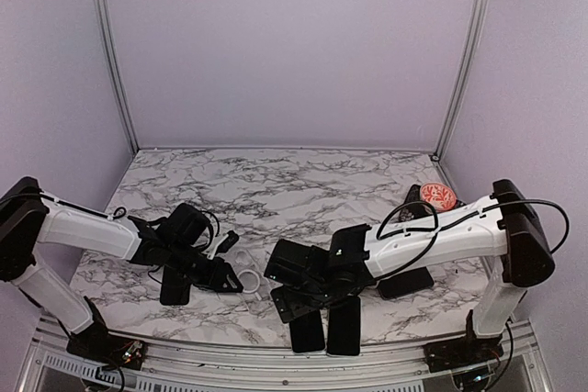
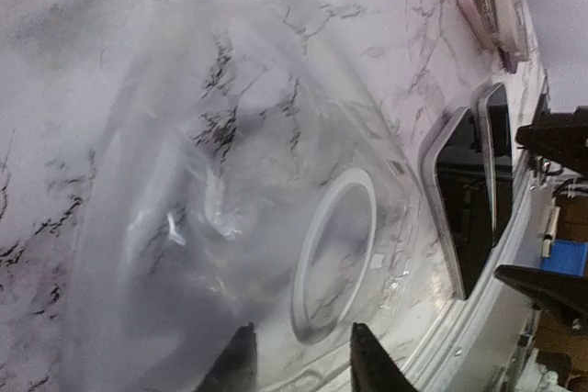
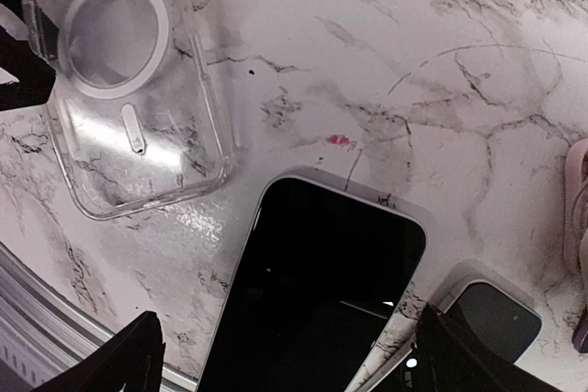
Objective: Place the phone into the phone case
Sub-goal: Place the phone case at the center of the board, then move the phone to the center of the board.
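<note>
Phone sits under your wide-open right gripper; straddle its long edges squarely; left gripper at case, hold unclear

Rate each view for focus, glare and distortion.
Left wrist: the clear phone case fills the frame, milky and out of focus. Right wrist: sharp, with white glints on the case and the phone screen plain black. Top external: soft even light, faint shadows, frame posts leaning outward.

Clear phone case with white ring, black-screened phone face-up just beside
</note>
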`<state>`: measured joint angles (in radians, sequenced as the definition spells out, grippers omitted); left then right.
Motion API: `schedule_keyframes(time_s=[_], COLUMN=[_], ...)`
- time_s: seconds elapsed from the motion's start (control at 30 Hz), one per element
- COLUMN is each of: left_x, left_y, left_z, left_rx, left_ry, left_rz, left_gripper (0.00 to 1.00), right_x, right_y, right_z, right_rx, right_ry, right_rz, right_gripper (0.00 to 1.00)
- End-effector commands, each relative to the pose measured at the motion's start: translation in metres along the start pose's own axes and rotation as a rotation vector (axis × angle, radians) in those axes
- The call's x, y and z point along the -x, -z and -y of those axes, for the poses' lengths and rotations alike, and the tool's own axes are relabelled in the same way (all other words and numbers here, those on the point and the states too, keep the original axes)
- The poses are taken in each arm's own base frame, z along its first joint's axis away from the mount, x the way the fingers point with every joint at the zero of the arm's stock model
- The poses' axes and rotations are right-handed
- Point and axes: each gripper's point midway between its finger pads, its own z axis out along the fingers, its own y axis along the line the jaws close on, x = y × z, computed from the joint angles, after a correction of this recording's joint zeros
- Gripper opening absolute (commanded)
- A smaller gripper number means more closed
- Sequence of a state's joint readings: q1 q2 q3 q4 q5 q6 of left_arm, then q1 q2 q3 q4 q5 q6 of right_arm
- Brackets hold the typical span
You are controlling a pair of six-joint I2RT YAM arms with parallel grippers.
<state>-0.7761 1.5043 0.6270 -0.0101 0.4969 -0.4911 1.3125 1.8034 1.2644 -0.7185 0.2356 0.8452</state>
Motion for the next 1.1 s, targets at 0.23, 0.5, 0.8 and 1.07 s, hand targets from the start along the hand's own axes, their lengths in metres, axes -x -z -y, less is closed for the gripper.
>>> schedule_keyframes(time_s=[0.23,0.5,0.8,1.07], left_x=[0.025,0.027,0.025,0.026], left_y=[0.045,0.051,0.054,0.057], left_z=[-0.039,-0.033,-0.034,-0.034], left_rx=[0.358,0.344,0.350,0.357], left_ry=[-0.048,-0.088,-0.107,-0.112], left_rz=[0.136,0.150,0.157,0.167], left_gripper=[0.72,0.72,0.73,0.73], right_x=[-0.035,-0.037,-0.040,-0.018], right_y=[-0.018,-0.026,-0.041,-0.050], right_z=[-0.002,-0.006,-0.035,0.002], right_rx=[-0.062,-0.102,-0.090,-0.108], right_ry=[-0.111,-0.111,0.014,0.128], right_rz=[-0.155,-0.194,-0.271,-0.221], right_gripper=[0.97,0.97,0.81,0.65])
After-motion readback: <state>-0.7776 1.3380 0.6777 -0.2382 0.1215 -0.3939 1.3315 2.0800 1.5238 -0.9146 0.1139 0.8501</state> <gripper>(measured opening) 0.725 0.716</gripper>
